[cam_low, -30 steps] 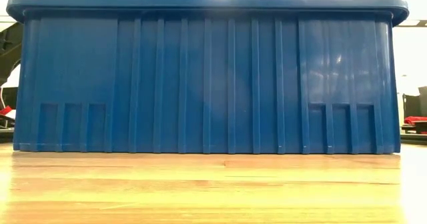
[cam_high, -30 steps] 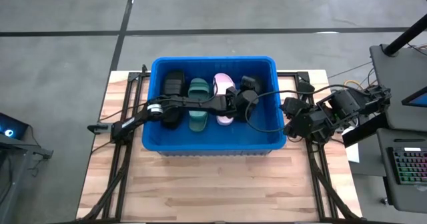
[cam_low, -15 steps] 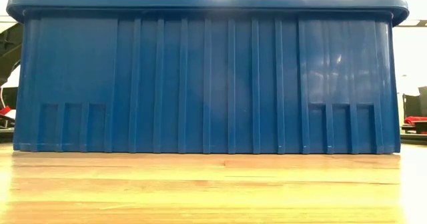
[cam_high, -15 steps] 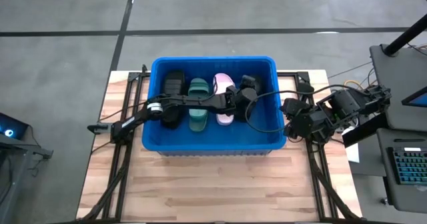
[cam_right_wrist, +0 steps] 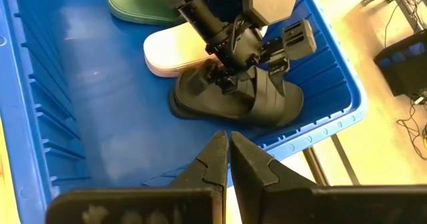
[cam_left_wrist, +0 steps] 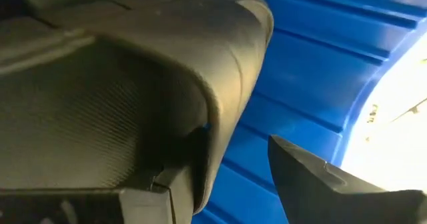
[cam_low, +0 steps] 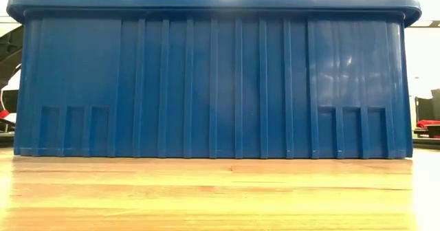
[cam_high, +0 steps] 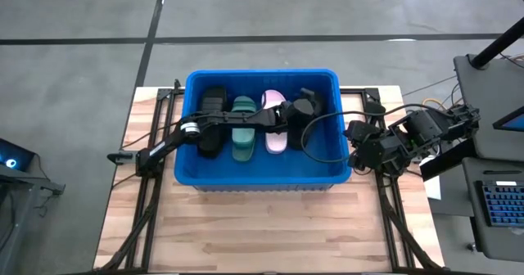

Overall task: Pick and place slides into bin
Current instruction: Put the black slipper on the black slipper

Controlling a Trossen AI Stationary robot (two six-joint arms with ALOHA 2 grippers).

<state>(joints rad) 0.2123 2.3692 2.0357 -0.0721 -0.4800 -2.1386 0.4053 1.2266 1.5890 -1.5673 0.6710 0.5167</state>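
The blue bin [cam_high: 262,77] stands mid-table, and its near wall [cam_low: 220,80] fills the low view. On its floor lie a black slide [cam_high: 211,103], a green slide [cam_high: 242,136], a pink slide [cam_high: 276,140] and, nearest the right wall, another black slide [cam_right_wrist: 260,107]. My left gripper [cam_right_wrist: 223,77] reaches into the bin from the left. It stands open at this last slide's far side. My right gripper [cam_right_wrist: 228,159] hangs shut and empty beyond the bin's right rim. My left gripper has one finger [cam_left_wrist: 153,201] against the black slide's side edge [cam_left_wrist: 213,131]. The other finger [cam_left_wrist: 320,184] stands apart, with blue bin wall showing between it and the slide. The fingers slant down from the bin's left. The slide lies sole down on the bin floor.
The right arm's black cable [cam_high: 321,144] loops over the bin's right half. Bare wooden tabletop [cam_high: 262,226] lies in front of the bin. The right arm [cam_high: 385,144] is folded by the table's right edge, and a desk with a keyboard [cam_high: 499,205] stands beyond it.
My left gripper has swung a little toward the bin's far wall and its wrist has turned. The gap between its fingers has not changed. The slides have stayed where they lay.
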